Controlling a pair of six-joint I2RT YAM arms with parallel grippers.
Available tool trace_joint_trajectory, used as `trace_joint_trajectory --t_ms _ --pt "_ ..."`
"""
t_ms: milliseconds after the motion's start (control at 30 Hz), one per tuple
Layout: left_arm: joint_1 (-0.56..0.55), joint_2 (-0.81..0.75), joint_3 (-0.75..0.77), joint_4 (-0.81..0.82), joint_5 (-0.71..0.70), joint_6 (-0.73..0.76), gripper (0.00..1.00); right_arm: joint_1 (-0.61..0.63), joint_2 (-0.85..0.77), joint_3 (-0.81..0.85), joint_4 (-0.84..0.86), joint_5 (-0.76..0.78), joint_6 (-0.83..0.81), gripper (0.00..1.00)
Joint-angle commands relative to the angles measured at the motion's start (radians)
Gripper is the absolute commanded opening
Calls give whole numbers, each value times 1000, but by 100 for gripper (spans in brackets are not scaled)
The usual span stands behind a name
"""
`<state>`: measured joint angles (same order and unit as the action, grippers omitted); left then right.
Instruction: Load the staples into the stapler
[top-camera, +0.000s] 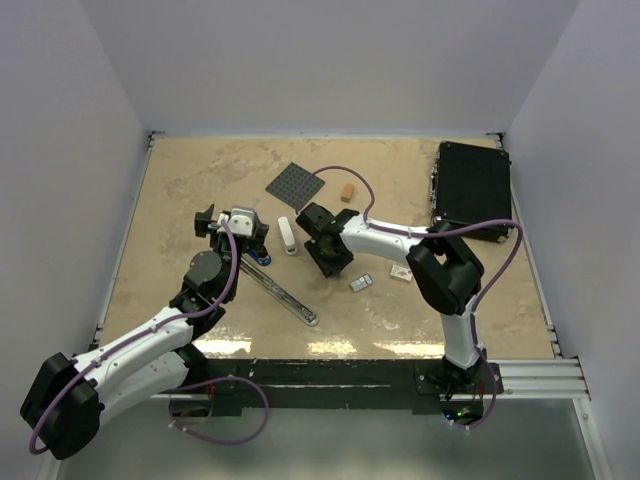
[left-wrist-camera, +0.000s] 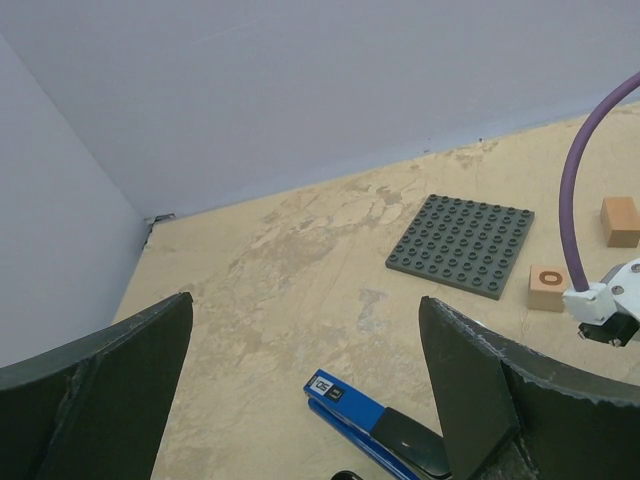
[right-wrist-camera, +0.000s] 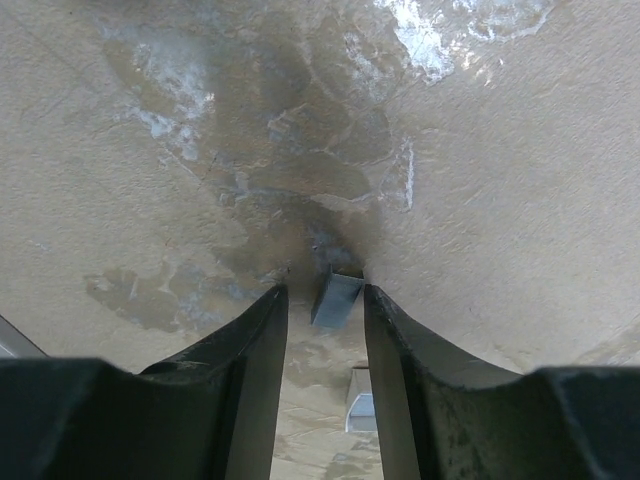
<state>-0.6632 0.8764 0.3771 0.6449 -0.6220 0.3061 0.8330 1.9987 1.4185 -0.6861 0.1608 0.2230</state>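
On my left, the left gripper (left-wrist-camera: 305, 308) is spread wide and hovers over the blue rear end of the stapler (top-camera: 283, 291), gripping nothing. The stapler lies closed on the bench (top-camera: 200, 180), beside a separate long metal rail running from about ten o'clock down to four o'clock. Just right of it, the right gripper (right-wrist-camera: 325, 290) has its jaws part open around a small grey staple strip (right-wrist-camera: 337, 299). The strip seems to run lengthwise along the fingers toward the bench, and it is hidden from above. I judge the step to be carrying staples to the rail. The next move calls for turning the strip parallel to that diagonal rail, and probably for the left gripper to steady the stapler. Farther right, at four o'clock from the right gripper, lie the grey tray (top-camera: 361, 283) and the whitish staple box (top-camera: 401, 273).
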Motion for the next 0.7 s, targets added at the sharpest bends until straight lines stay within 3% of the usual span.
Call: trace_joint_trajectory --t_ms 0,667 --pt "4 -13 16 41 1 -12 100 2 2 56 -35 -18 9 41" --pt "4 -20 17 38 5 -13 100 -40 54 68 -59 -73 44 34"
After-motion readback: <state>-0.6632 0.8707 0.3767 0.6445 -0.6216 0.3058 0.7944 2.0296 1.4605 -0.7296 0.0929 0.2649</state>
